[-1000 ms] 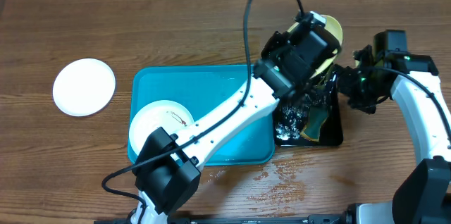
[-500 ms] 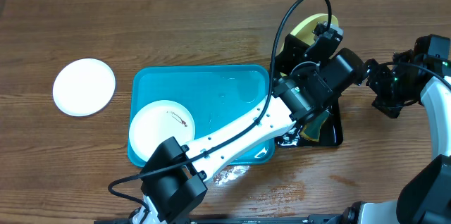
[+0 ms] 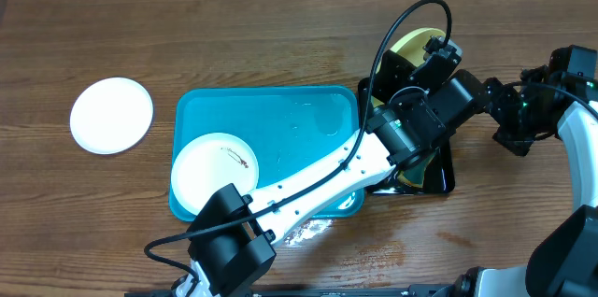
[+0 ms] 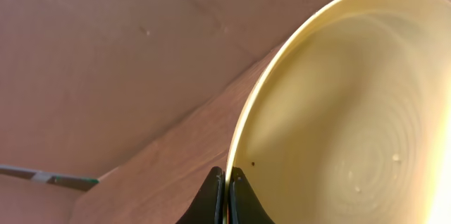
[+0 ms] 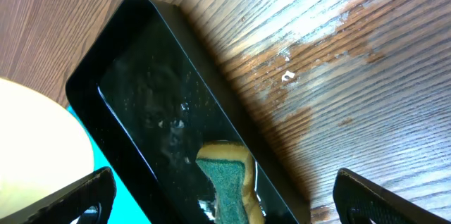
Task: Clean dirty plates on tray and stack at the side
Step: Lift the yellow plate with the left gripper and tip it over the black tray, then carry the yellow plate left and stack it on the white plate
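a white plate (image 3: 112, 115) is set aside on the table (image 3: 280, 35), likely clean. a smeared plate (image 3: 213, 174) is laid in the blue tray (image 3: 280, 110). the yellow plate (image 4: 338, 111) is pinched by the left claw (image 4: 227, 182), likely tipped up for stacking. the right claw (image 5: 222, 196) is held wide near the sponge (image 5: 232, 171).

We log the left arm (image 3: 327, 162) as a long white tube link between chunky black joint housings, with a thin black wrist cable (image 3: 392, 22) in a big loop that runs on down to the base. The right arm (image 3: 581, 138) has the same white shell and boxy black joints, plus a small green light (image 3: 526, 103) on its black wrist. Close up, the left gripper (image 4: 225, 175) has slim black pointed fingertips (image 4: 211, 199); the right gripper (image 5: 225, 175) has flat matte-black fingers (image 5: 77, 196) with squared edges.
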Motion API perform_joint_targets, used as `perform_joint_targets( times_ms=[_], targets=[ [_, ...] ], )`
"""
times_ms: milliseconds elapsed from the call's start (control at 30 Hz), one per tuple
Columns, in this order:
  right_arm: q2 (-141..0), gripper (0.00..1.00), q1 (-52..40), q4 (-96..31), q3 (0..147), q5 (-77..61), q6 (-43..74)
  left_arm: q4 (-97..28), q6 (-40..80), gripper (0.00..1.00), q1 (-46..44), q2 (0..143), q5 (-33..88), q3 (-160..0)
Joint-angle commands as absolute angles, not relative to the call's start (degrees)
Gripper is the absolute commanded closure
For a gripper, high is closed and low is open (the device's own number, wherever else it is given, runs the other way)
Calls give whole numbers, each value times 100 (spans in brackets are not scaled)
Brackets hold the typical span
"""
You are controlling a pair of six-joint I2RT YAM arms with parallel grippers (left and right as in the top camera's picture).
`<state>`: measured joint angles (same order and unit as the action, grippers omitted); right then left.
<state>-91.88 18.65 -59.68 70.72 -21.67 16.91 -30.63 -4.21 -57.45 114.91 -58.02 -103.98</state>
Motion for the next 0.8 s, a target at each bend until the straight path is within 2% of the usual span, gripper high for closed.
perform_joint_targets(
  times_ms=[0, 33, 200, 300, 400, 567, 667, 767],
  targets=[
    [-9142, 0, 1865, -5953, 7168, -2217, 1717, -3382, 281, 96, -5393, 11319, -4971, -10527],
    [-9139, 0, 1865, -5979, 7168, -2217, 1719, -3656, 609, 96, -5151, 11303, -4097, -10541],
    [-9142, 0, 1719, -6058, 7159, -2217, 1719, -4307, 1483, 96, -4158, 11242, -1907, -10759],
    [-9142, 0, 1400, -6077, 7157, -2211, 1715, -4654, 1785, 96, -3120, 11216, 45, -10943],
    [-9142, 0, 799, -6045, 7124, -2071, 1719, -5280, 2250, 96, -1457, 11216, 1640, -11000],
    [-9142, 0, 163, -5970, 7120, -1892, 1717, -6154, 2427, 96, 585, 11216, 1741, -10991],
    [-9142, 0, -117, -5898, 7120, -1894, 1719, -6488, 2493, 96, 2117, 11216, 1719, -10814],
    [-9142, 0, -200, -5861, 7120, -1894, 1717, -6543, 2491, 96, 2867, 11216, 1647, -10589]
  ],
)
